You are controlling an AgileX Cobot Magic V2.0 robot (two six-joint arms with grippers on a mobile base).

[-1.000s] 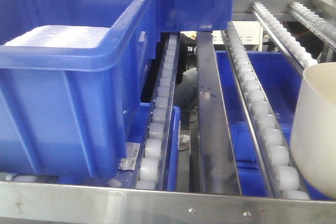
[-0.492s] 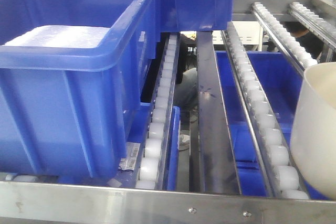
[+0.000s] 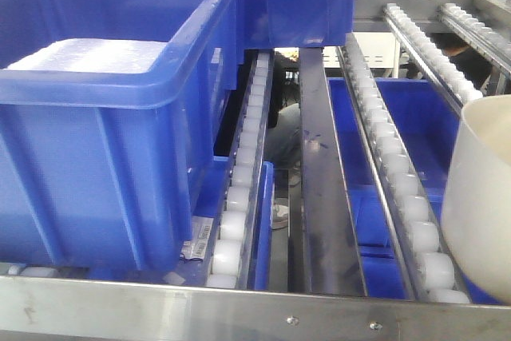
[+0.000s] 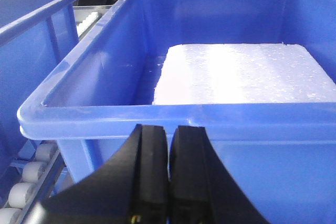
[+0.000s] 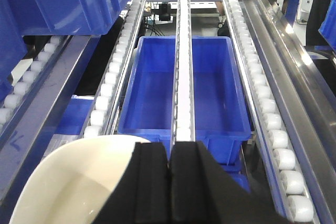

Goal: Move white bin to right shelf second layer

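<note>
Since a moment ago almost nothing has shifted: the white bin [image 3: 483, 197] stays at lower right, pinched by the right gripper [image 5: 169, 182], while the left gripper [image 4: 168, 174] is clenched empty.

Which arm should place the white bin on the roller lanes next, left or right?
Right, probably. The right gripper sits shut at the white bin rim, roller lanes ahead of it. The left gripper is shut, facing a blue crate holding a white slab.

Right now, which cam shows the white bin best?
Right wrist: the white bin shows its open rim and inside, beside the shut right pincer. Front view catches only its outer wall at the edge. Left wrist shows none of it.
</note>
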